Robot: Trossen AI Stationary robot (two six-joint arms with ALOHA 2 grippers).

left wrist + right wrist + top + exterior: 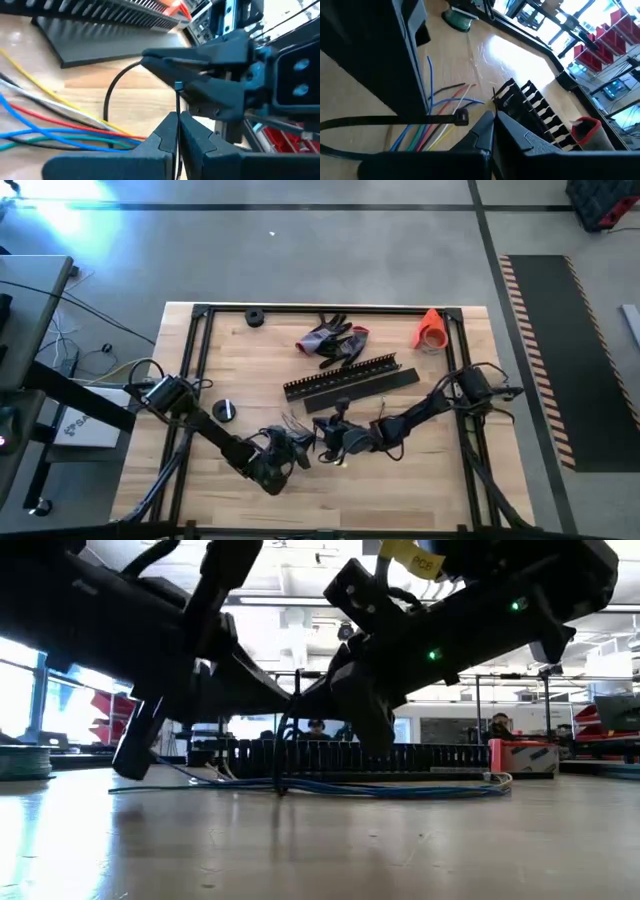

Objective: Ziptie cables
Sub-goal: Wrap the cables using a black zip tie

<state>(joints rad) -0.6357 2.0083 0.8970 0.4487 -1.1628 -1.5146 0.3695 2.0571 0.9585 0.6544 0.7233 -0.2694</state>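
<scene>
Left pincer (pixel 177 131) pinching thin black ziptie (pixel 112 92) strap, right pincer (pixel 494 127) closed, coloured cables (pixel 55 117) w/ loop.

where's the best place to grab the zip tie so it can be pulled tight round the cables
Take the zip tie by its thin straight tail, not the curved loop by the cables. Pinch across the strap's flat faces, coming end-on along its length, so the pull probably runs straight. The left end effector is shut on it that way; the right end effector meets the loop.
</scene>
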